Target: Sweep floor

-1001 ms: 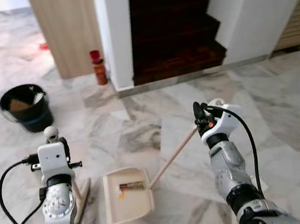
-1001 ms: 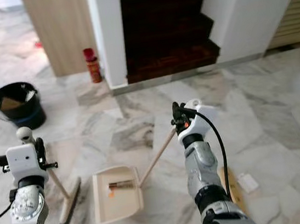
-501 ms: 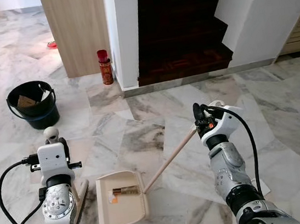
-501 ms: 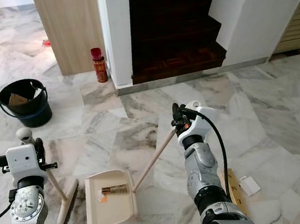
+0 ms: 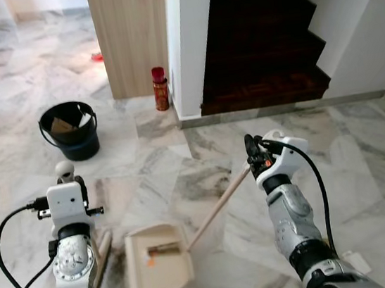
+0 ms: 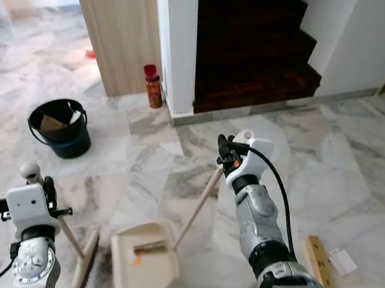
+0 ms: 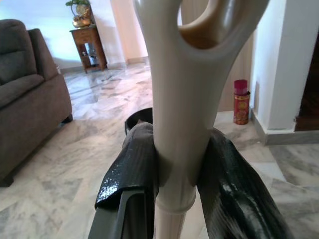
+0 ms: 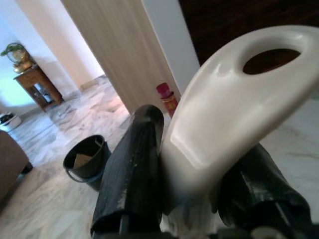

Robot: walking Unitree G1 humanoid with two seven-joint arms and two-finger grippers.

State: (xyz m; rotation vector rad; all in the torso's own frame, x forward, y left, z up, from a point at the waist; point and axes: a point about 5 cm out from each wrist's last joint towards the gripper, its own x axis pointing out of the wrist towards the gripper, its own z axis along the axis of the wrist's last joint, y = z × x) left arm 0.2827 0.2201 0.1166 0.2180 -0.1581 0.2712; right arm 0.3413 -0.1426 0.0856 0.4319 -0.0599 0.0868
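Marble floor (image 6: 364, 157) with grey veins spreads before the robot, up to a dark staircase (image 6: 250, 44) and a wooden panel (image 6: 121, 32). In the left wrist view a brown sofa (image 7: 30, 94) stands on this floor. A black bucket (image 6: 62, 128) with some paper inside stands well apart from the robot, and a red can (image 6: 151, 85) stands just beside the white wall corner.

The beige dustpan (image 6: 142, 258) lies on the floor between the two arms, with a little dirt inside. Its long handle (image 6: 197, 207) rises tilted to the right gripper (image 8: 197, 189), whose two black fingers (image 8: 132, 169) are closed on the white grip of it.

The broom (image 6: 80, 262) stands on the floor at the left, its bristles just beside the dustpan. The left gripper (image 7: 174, 174) clamps the broom handle (image 7: 182, 109) between both fingers.
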